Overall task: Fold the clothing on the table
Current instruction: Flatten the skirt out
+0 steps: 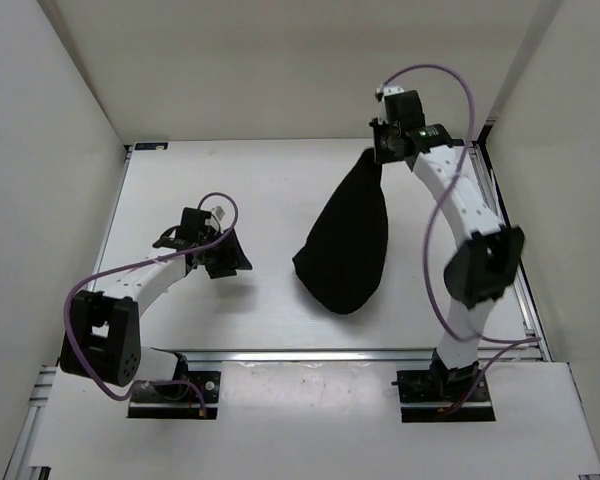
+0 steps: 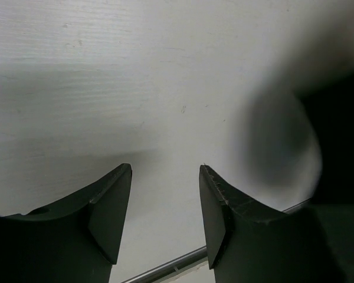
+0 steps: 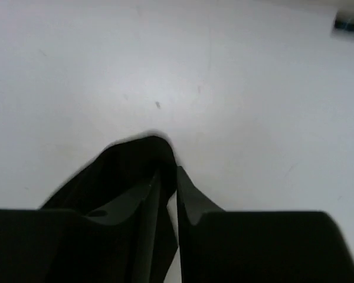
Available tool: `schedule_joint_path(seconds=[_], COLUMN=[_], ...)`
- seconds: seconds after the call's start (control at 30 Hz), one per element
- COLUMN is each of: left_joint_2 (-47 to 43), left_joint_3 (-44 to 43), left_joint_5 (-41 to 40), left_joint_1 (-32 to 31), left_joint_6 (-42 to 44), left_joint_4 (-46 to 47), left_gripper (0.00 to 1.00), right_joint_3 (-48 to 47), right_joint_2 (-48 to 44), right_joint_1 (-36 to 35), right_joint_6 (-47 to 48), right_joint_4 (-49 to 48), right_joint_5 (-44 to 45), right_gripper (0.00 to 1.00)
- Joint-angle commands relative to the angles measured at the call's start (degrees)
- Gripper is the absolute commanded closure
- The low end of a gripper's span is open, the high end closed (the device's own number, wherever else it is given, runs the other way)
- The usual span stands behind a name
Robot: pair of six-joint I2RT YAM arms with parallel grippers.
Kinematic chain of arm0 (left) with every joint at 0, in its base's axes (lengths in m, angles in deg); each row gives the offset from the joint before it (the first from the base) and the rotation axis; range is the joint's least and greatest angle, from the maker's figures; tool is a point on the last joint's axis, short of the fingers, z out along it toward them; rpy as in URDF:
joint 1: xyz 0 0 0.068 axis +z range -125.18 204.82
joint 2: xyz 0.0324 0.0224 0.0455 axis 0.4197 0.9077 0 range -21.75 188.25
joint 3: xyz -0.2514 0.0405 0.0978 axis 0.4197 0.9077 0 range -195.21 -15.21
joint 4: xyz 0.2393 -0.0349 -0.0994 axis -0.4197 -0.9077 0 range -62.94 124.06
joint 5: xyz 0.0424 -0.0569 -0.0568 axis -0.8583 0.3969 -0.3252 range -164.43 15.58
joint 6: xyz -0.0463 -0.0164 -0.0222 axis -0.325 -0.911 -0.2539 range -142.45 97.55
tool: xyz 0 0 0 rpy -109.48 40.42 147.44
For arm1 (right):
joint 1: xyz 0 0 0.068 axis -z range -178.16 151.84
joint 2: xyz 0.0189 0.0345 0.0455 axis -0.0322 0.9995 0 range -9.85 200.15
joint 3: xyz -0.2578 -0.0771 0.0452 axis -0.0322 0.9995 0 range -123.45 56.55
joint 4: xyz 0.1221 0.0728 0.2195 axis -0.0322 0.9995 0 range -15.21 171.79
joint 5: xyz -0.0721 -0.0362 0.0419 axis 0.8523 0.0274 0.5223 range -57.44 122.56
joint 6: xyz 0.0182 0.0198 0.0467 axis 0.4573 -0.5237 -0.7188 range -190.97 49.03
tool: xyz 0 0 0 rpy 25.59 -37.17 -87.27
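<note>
Right gripper [image 3: 169, 172] seemingly pinches the black clothing [image 1: 345, 240] trailing onto the white table [image 1: 230, 180]; left gripper [image 2: 165, 169] is partly open and empty beside it.

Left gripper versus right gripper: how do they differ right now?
The left gripper is partly open and empty; the right gripper is nearly closed, pinching the clothing. The left gripper sits over bare table beside the clothing; the right gripper is near the far edge. Both have dark fingers.
</note>
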Motion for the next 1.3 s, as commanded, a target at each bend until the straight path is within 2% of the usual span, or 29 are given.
schedule_joint_path(seconds=[0.0, 0.07, 0.1, 0.13, 0.2, 0.3, 0.43, 0.57, 0.6, 0.73, 0.83, 0.9, 0.97, 1.03, 1.2, 1.27], left_joint_2=[-3.0, -3.6, -3.7, -3.9, -2.7, 0.5, 6.7, 15.1, 15.6, 20.5, 23.3, 24.8, 25.9, 25.6, 19.0, 16.9], left_joint_3=[0.2, 0.7, 0.6, 0.4, 0.2, -3.2, -10.4, -19.1, -20.4, -22.2, -25.5, -29.0, -29.7, -27.3, -17.0, -14.8], left_joint_5=[0.7, 1.1, 1.1, 1.4, 2.4, 2.3, 5.0, 5.2, 5.9, 8.3, 4.8, 1.3, -1.8, -1.1, 1.3, 2.1], left_joint_1=[1.6, 1.6, 2.1, 1.9, 1.0, -3.2, -10.5, -15.3, -16.0, -17.5, -20.3, -22.3, -23.7, -22.7, -18.3, -16.3], left_joint_6=[-0.3, -0.5, -0.7, -0.8, -1.7, -1.0, -0.1, 1.1, 0.3, -3.8, -0.2, 5.6, 7.5, 6.9, 4.2, 4.7], left_joint_4=[0.4, 0.6, 1.1, 1.4, 2.7, 4.0, 7.5, 6.6, 7.3, 12.1, 8.9, 5.2, 2.3, 2.6, 6.3, 6.4], left_gripper=[0.39, 0.39, 0.39, 0.39, 0.39, 0.39, 0.39, 0.41, 0.41, 0.48, 0.47, 0.48, 0.48, 0.5, 0.51, 0.5], right_joint_3=[-5.9, -5.2, -4.5, -2.4, 1.3, 5.4, 10.4, 18.6, 20.5, 26.5, 31.1, 33.7, 36.6, 37.4, 32.6, 27.8], right_joint_2=[9.8, 10.5, 8.4, 7.3, 2.1, -2.9, -4.9, -5.9, -6.2, -8.8, -12.4, -14.9, -16.4, -14.8, -7.1, -3.1], right_joint_1=[5.7, 6.5, 5.9, 5.4, 3.1, 0.5, -1.5, -2.5, -2.7, -3.9, -0.8, 0.7, 3.4, 5.1, 1.4, -1.0], right_joint_6=[-6.7, -7.4, -7.0, -6.2, -4.5, -3.8, -6.0, -10.3, -12.0, -15.6, -17.9, -18.6, -19.8, -21.2, -25.2, -28.9], right_joint_4=[15.6, 16.4, 15.8, 14.4, 12.2, 9.9, 11.0, 8.7, 8.6, 6.6, 4.9, 2.1, -0.1, -0.1, 2.7, 4.0], right_joint_5=[-6.6, -6.4, -5.8, -4.7, -1.6, 0.6, -2.8, -12.1, -12.5, -9.5, -13.0, -17.0, -21.4, -28.0, -29.8, -29.6], right_gripper=[0.75, 0.74, 0.66, 0.62, 0.46, 0.38, 0.41, 0.49, 0.53, 0.53, 0.53, 0.52, 0.49, 0.49, 0.51, 0.53])
